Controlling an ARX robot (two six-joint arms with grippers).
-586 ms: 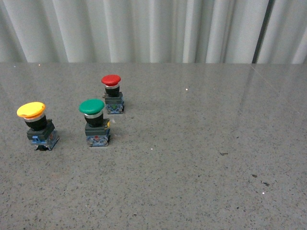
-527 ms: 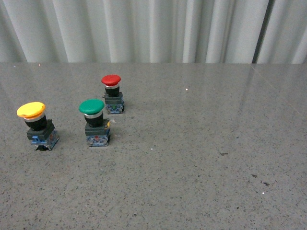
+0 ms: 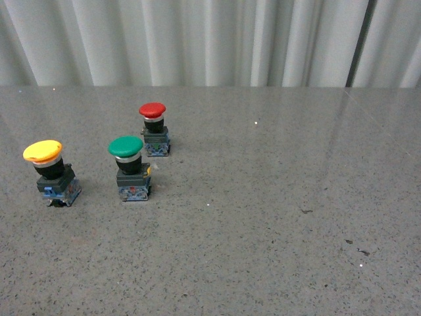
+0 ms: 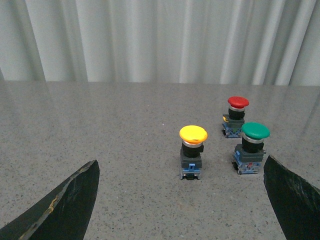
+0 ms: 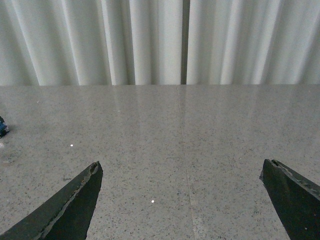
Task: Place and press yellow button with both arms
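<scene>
The yellow button, with a wide yellow cap, black collar and dark base with blue parts, stands upright at the left of the grey table. It also shows in the left wrist view, ahead of my left gripper, which is open and empty with its jaws spread wide, well short of the button. My right gripper is open and empty over bare table. Neither arm shows in the front view.
A green-capped button stands right of the yellow one, and a red-capped button behind it; both show in the left wrist view, green and red. A pleated grey curtain backs the table.
</scene>
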